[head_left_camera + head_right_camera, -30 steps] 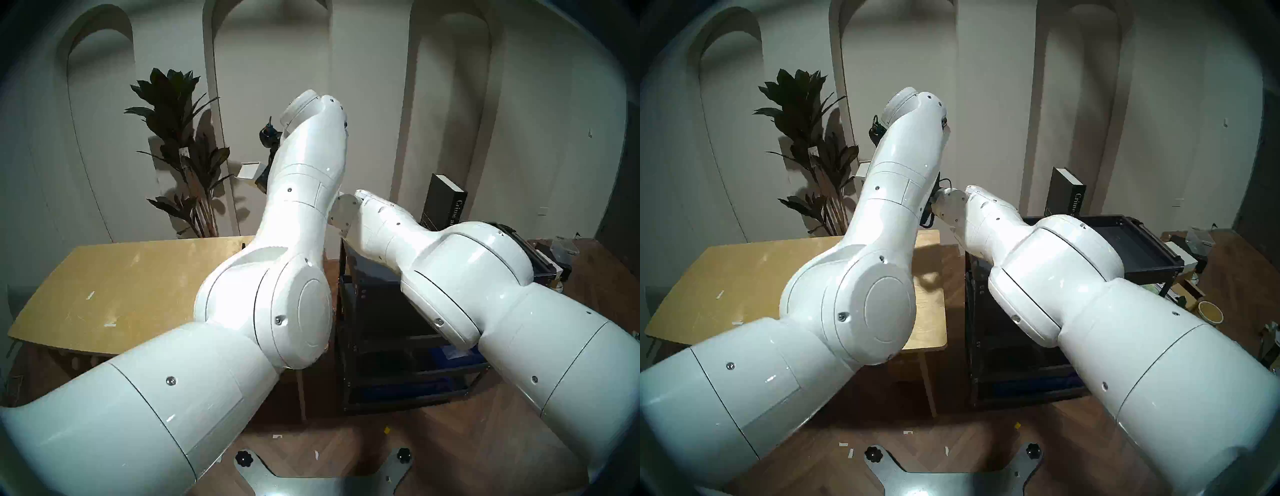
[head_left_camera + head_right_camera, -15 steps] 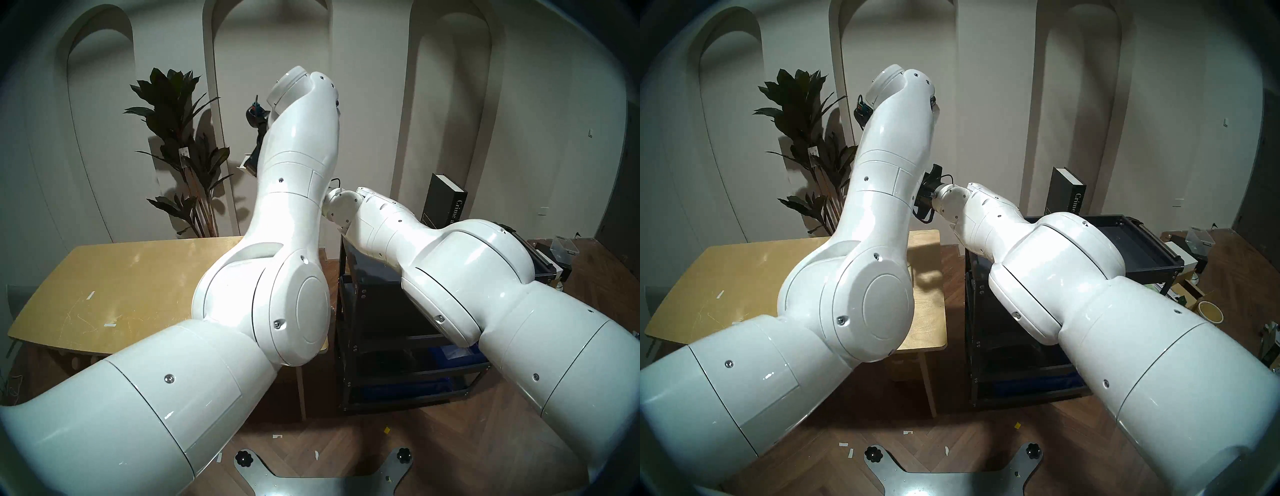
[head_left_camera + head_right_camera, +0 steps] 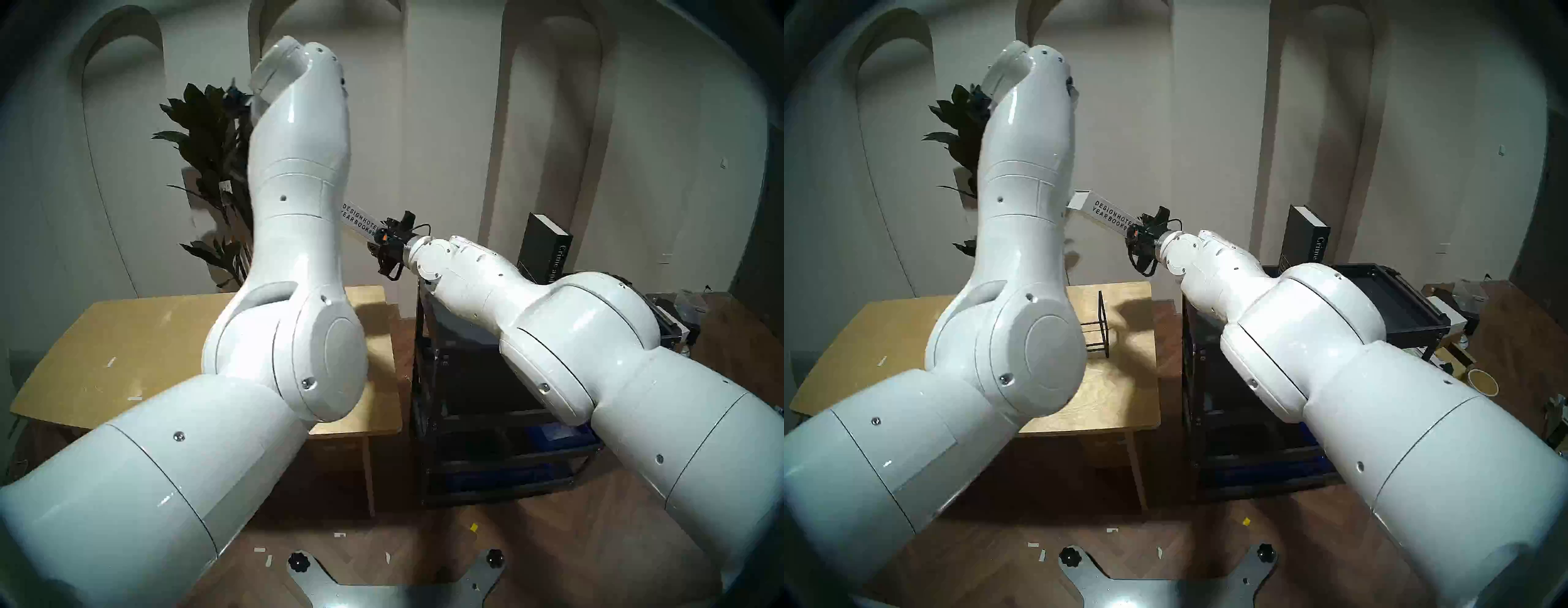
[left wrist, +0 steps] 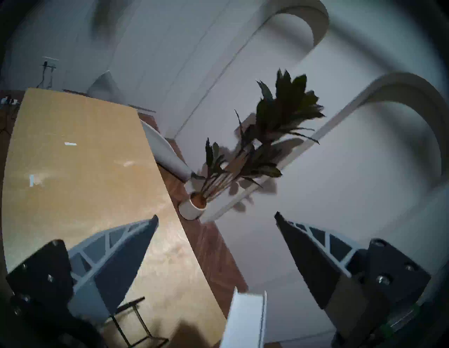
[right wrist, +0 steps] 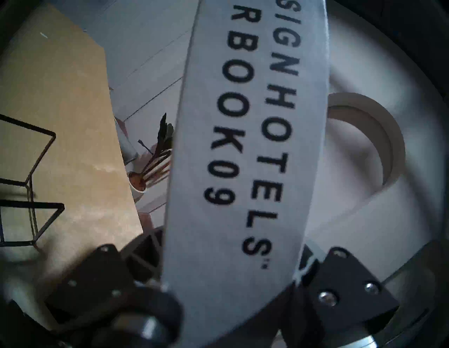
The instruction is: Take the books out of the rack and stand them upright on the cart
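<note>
White hardback first: the white book (image 3: 1108, 214) is up in the air, pinched at one end by my right gripper (image 3: 1138, 237), its jaws clamped on the covers. It juts out tilted, above the right end of the table. On my right wrist view the spine fills the frame, and I read "SIGNHOTELS" and "RBOOK09" in black capitals; from the head I get "DESIGNHOTE" over "YEARBOOK".

My dark book (image 3: 547, 250) stands upright on the cart (image 3: 1407, 314), at the far side of the top tray. Its spine shows white letters, "Crime" and the start of a second word before my right arm covers the rest.

My rack (image 3: 1098, 327), thin black wire, sits on the wooden table (image 3: 1123, 403) near its right edge, with no book in it.

My left gripper (image 4: 216, 245) hangs high above the table with its fingers spread wide and nothing between them; a corner of the white book shows just below it.

Behind the table stands a dark-leaved plant (image 4: 267, 136) in a pale pot, against a wall with arched niches.
</note>
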